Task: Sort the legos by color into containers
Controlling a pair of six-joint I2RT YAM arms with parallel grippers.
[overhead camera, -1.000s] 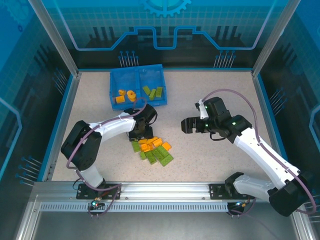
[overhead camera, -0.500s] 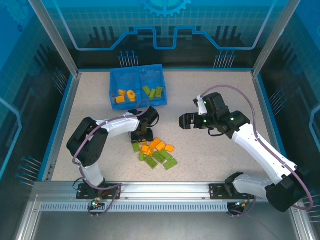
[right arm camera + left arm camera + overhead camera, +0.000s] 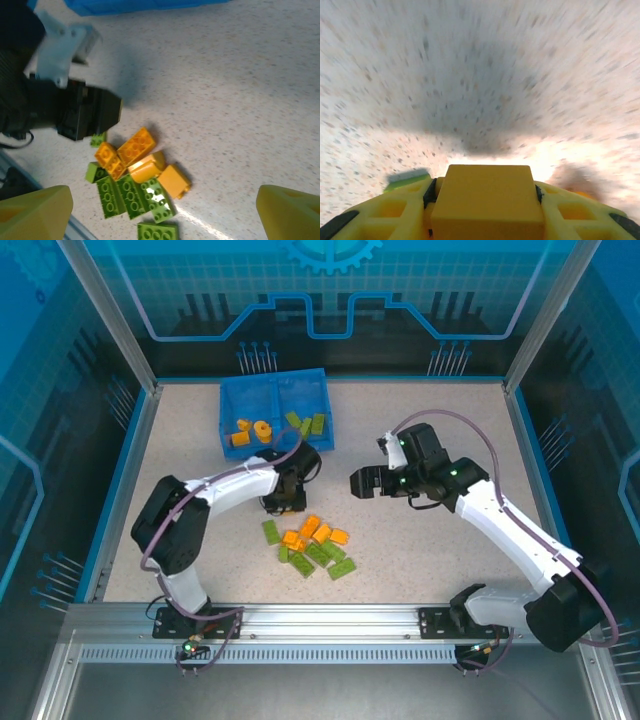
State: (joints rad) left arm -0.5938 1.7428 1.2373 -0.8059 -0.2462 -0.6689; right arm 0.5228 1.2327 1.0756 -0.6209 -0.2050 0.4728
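Left pincer closed on one orange brick, clamped between its yellow fingers. Wrist view is blurred; a small green piece shows just beside the left finger. This pincer sits between tray and pile, left of the surface's middle. Right pincer has jaws wide apart with nothing in them, and hovers near the middle of the surface, apart from the pile. Loose bricks, orange and green mixed, are clustered toward the near edge, slightly left of middle. Blue tray is by the far edge, left of centre: orange bricks in left compartment, green bricks in right compartment.
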